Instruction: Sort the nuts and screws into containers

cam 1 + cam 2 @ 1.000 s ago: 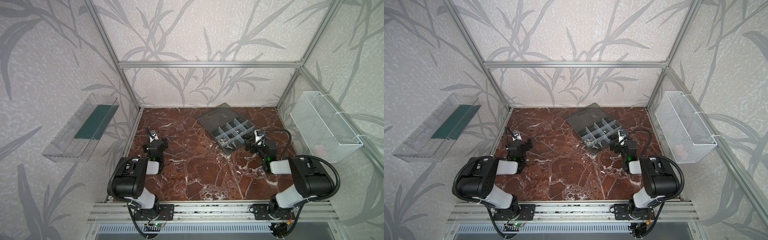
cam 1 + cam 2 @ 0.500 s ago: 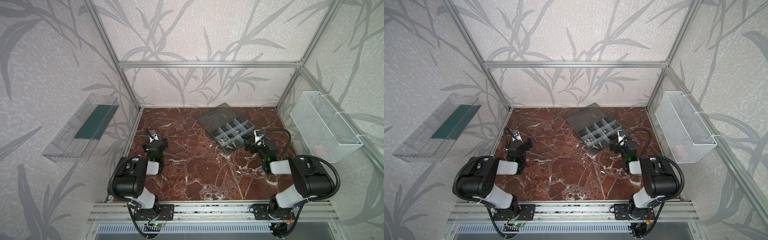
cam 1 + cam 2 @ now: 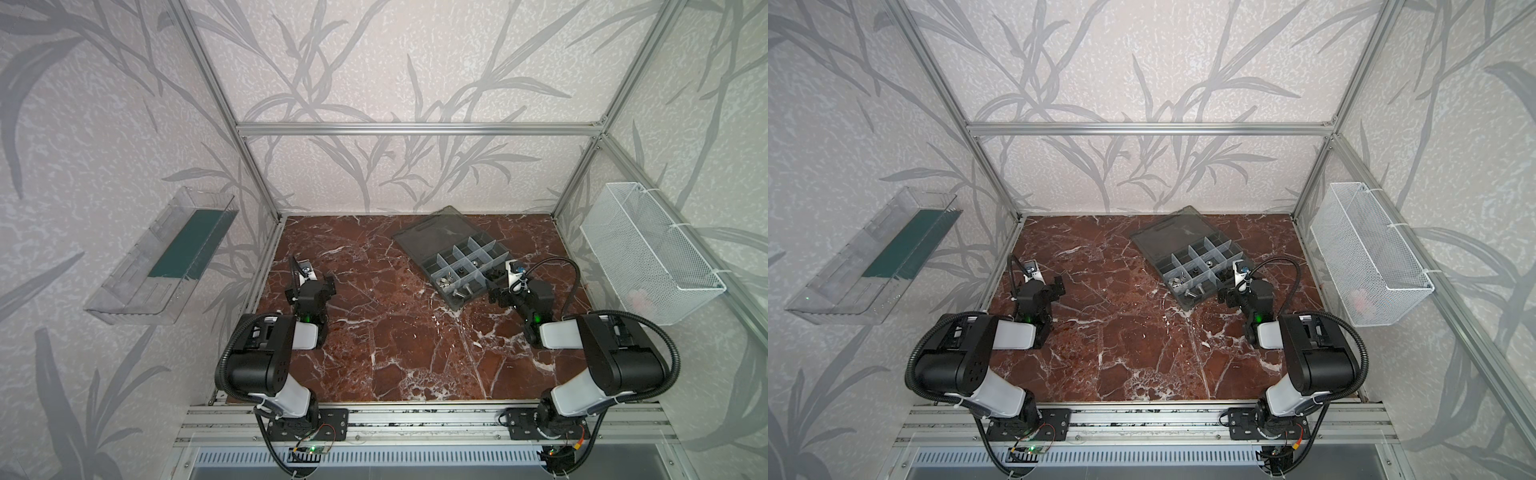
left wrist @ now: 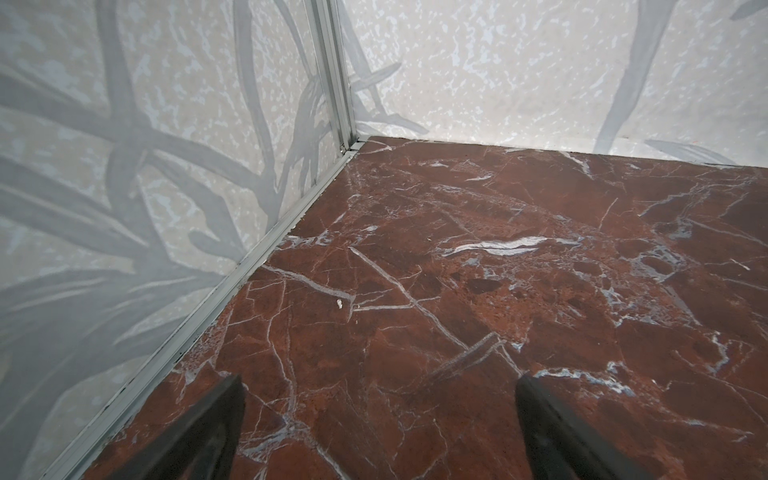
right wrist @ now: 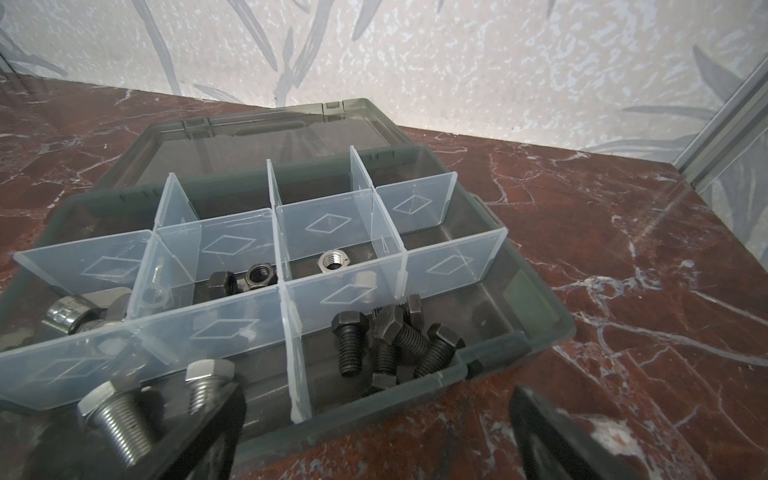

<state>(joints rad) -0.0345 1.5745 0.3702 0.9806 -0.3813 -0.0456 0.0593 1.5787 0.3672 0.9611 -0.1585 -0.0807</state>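
The smoky-grey organiser box (image 3: pixel 451 301) (image 3: pixel 1185 303) lies on the back right of the table, its lid (image 5: pixel 266 137) flat open behind it. Its containers hold black screws (image 5: pixel 390 345), silver screws (image 5: pixel 120 419), black nuts (image 5: pixel 249 278) and a silver nut (image 5: pixel 332 262). More silver nuts (image 5: pixel 66 320) lie in an end compartment. My right gripper (image 3: pixel 494 286) (image 5: pixel 376 390) stands open and empty at the box's near corner, one finger over the silver screws. Far left, my left gripper (image 3: pixel 322 282) (image 4: pixel 378 382) is open over bare marble.
A clear plastic tray (image 3: pixel 166 257) hangs on the left wall. On the right wall hangs a white wire basket (image 3: pixel 648 249). Aluminium frame posts and rails (image 4: pixel 266 253) edge the red marble table (image 3: pixel 395 332).
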